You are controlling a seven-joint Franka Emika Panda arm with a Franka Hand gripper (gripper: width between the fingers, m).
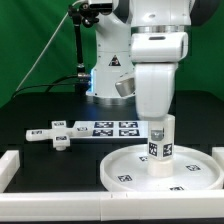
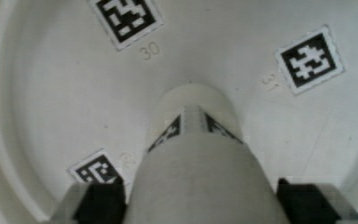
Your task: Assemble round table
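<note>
Claw (image 1: 160, 128): we see it closed on the upper end of the leg. In the wrist view a dark finger pad (image 2: 94, 200) sits against each side of the cylinder.
Leg (image 1: 160, 152): a short thick white cylinder with tags on its side. It stands upright and is held from above, and its lower end seems to rest on the round disc near the disc's middle.
Round disc (image 1: 190, 172): it lies flat on the counter, rim up, at about 5 o'clock in the exterior view. In the wrist view we count three tags on its face around the leg.
Cross-shaped piece (image 1: 55, 133): it lies flat on the counter at about 10 o'clock from the disc, well apart from it and just beside one end of the marker board.
Marker board (image 1: 112, 127): it lies flat at about 11 o'clock from the disc, between the cross-shaped piece and the claw.
Counter (image 1: 60, 165): dark.
Arm (image 1: 155, 70): it comes down from 12 o'clock in the exterior view, straight over the disc.
</note>
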